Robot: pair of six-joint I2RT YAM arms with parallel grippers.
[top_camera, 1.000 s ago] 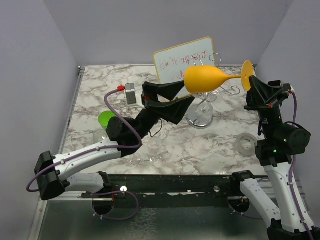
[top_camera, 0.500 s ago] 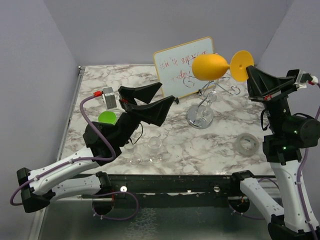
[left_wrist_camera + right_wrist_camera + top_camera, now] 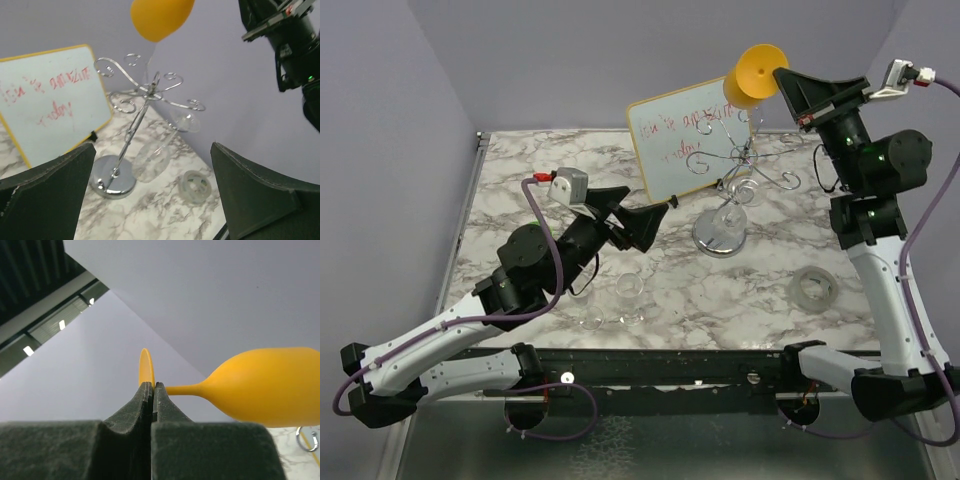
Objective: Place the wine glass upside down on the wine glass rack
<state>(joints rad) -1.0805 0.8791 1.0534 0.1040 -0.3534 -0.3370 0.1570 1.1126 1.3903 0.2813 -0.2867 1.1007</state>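
I see the orange wine glass at the top of the frame, high above the rack, with the right gripper pinched tight on its foot. The red scrawl on the whiteboard is unreadable. Left of centre, the left gripper gapes wide, empty.

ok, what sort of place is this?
Probably a lab robot test cell: marbled tabletop boxed in by lilac walls, left arm and right arm bolted along its near edge, scribbled whiteboard propped by the wine glass rack.
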